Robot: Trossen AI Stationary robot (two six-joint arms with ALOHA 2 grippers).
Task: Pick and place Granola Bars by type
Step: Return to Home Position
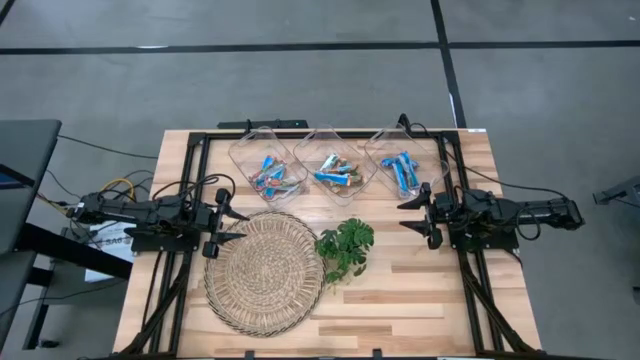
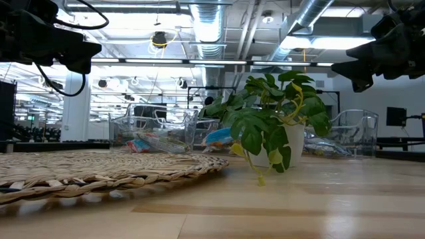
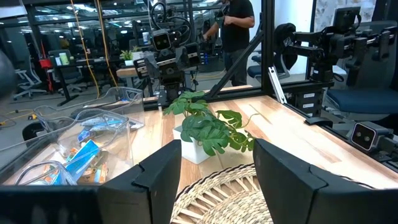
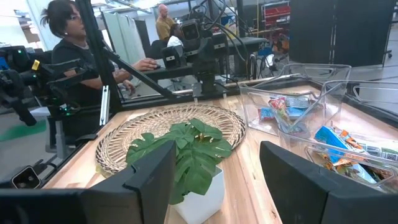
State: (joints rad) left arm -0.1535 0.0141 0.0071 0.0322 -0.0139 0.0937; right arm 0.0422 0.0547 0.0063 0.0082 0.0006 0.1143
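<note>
- Granola bars (image 1: 335, 174) lie in three clear bins in a row along the far edge of the table (image 1: 430, 295); none shows on the bare wood or on the mat.
- Left bin (image 1: 243, 152): blue-and-white bars mixed with a few reddish ones.
- Middle bin (image 1: 309, 146): blue bars together with tan-yellowish ones.
- Right bin (image 1: 432, 150): only blue-and-white bars can be made out.
- Left gripper (image 1: 243, 226) hovers at the left edge of the round woven mat (image 1: 262, 275), pointing toward the table's middle. Its fingers are partly open and nothing is between them; its wrist view shows the same open gap (image 3: 217, 171).
- Right gripper (image 1: 402, 216) hovers on the right side, just in front of the right bin, and points at the left gripper. Its fingers are also parted and empty, as its own wrist view (image 4: 217, 177) confirms.
- In the low view both arms hang well above the tabletop, touching nothing.
- A small potted plant (image 1: 345, 246) in a white pot stands between the two grippers, just beside the mat's right edge and in front of the middle bin.
- Beyond the table, a person in a dark top (image 4: 68, 46) is at a bench, and another person (image 3: 236, 25) stands farther back.
</note>
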